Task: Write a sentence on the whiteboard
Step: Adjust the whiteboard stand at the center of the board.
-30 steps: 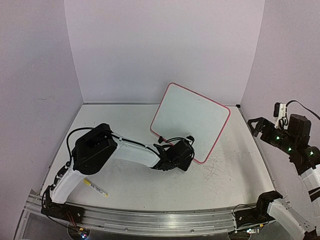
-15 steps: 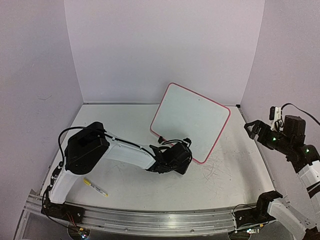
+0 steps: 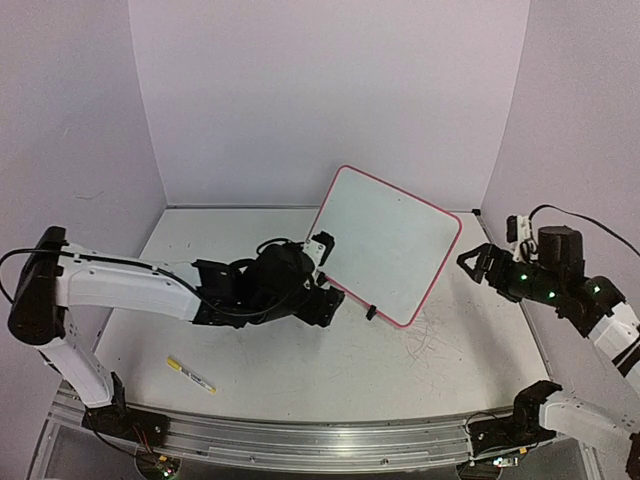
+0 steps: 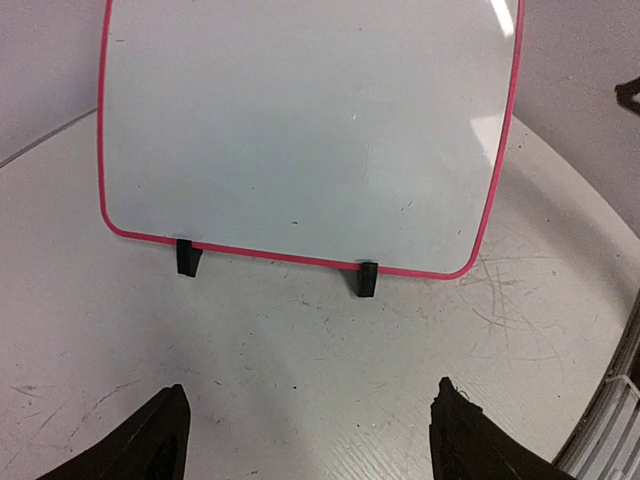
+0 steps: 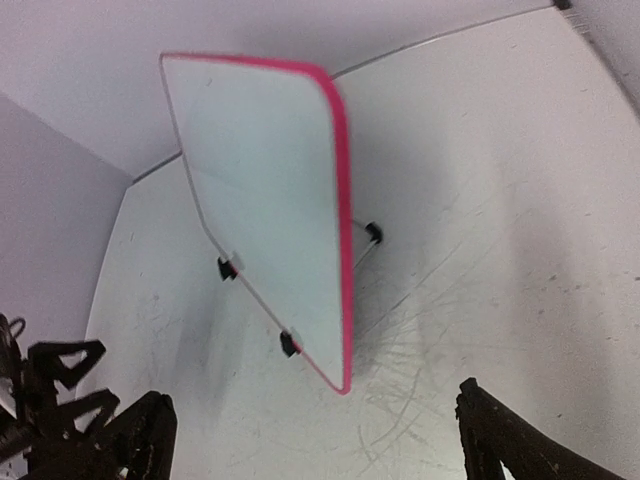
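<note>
The whiteboard (image 3: pixel 385 243) has a red-pink rim and stands tilted on two black clip feet (image 4: pixel 366 279) near the table's middle back. Its face (image 4: pixel 300 130) looks blank in every view, so no sentence has been written yet. My left gripper (image 3: pixel 335 300) hovers above the table just in front of the board's lower left edge. It is open (image 4: pixel 310 420) with only bare tabletop between its fingers. My right gripper (image 3: pixel 476 266) hovers to the right of the board, open (image 5: pixel 315 430) and empty, looking at the board (image 5: pixel 270 200) edge-on.
A thin marker with a yellow end (image 3: pixel 190 375) lies on the table at the front left, in front of my left arm. Grey scribble scratches (image 3: pixel 440 340) mark the tabletop right of the board. Purple walls close the back and sides. The metal rail (image 3: pixel 300 440) runs along the near edge.
My left gripper has opened and drawn back to the left from the board's lower edge, and its arm has lifted. My right gripper has moved left and down toward the board.
</note>
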